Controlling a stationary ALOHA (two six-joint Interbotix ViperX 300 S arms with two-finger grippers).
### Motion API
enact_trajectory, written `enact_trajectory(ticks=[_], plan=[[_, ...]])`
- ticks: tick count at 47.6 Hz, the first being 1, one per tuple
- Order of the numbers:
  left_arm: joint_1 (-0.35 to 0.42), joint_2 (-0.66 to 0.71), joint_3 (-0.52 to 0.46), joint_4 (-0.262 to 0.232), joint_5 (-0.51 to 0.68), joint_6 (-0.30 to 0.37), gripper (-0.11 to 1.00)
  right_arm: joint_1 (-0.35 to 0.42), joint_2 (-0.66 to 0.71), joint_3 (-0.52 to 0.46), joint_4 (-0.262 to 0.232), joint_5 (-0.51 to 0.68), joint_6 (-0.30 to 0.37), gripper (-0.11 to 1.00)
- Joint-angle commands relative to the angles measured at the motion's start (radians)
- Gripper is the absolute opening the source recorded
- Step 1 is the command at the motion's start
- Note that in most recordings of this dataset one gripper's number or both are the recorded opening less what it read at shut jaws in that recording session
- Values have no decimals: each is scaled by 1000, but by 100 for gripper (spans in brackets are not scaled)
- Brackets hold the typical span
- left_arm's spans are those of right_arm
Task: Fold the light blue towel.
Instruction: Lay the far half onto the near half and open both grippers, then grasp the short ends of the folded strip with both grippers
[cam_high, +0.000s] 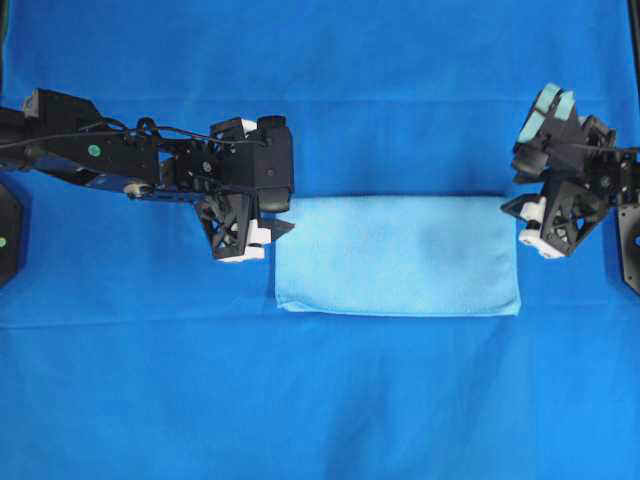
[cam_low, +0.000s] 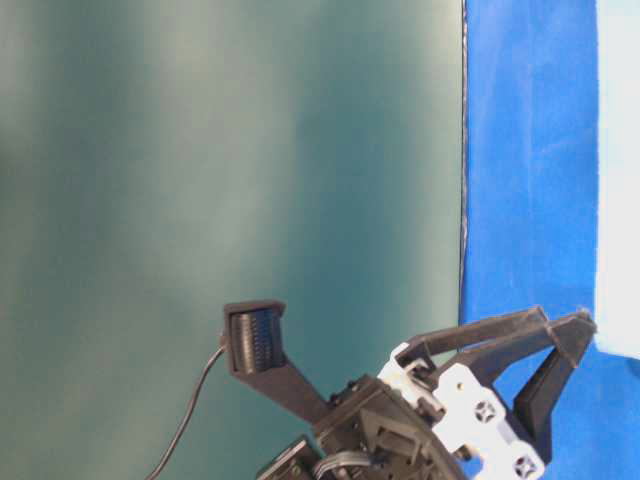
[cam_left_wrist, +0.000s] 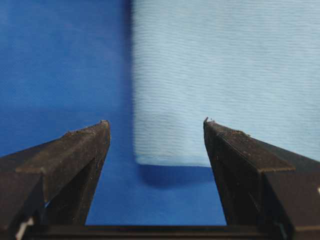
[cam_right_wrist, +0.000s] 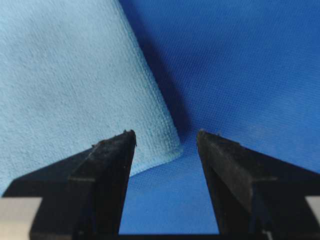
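Note:
The light blue towel (cam_high: 398, 255) lies flat as a wide rectangle in the middle of the royal-blue cloth. My left gripper (cam_high: 262, 232) sits at the towel's upper left corner, open and empty. In the left wrist view the towel (cam_left_wrist: 225, 75) has its corner between the spread fingers of that gripper (cam_left_wrist: 156, 125), not pinched. My right gripper (cam_high: 522, 222) stands at the upper right corner, also open. The right wrist view shows the towel (cam_right_wrist: 65, 75) with its corner just ahead of the right gripper (cam_right_wrist: 166, 135), apart from both fingers.
The royal-blue cloth (cam_high: 320, 400) covers the whole work surface around the towel. In the table-level view an open gripper (cam_low: 415, 325), which arm I cannot tell, rises before a green backdrop (cam_low: 200, 150), one finger close to a towel corner (cam_low: 620, 180).

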Motion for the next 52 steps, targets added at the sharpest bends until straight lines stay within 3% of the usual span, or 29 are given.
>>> enact_trajectory(ticks=[1,17,33,39,47,52], plan=[[8,6,-28,2,-23,12,72,-6,32,-8,-3,-32,-2,58],[26,97,-38,2,-38,14,72,-43,190,-6,-3,-132,-2,58],[52,137,-35,2,-31,9,65,-49,201,-3,-3,-146,-2,56],[38,133,-35,2,3,12,51,-49,201,-5,-3,-144,-5,45],[14,126,-43,2,66,15,16,-48,187,0,-3,-146,-9,2],[20,120,-35,2,67,6,4,-48,176,9,-3,-147,-9,2]])
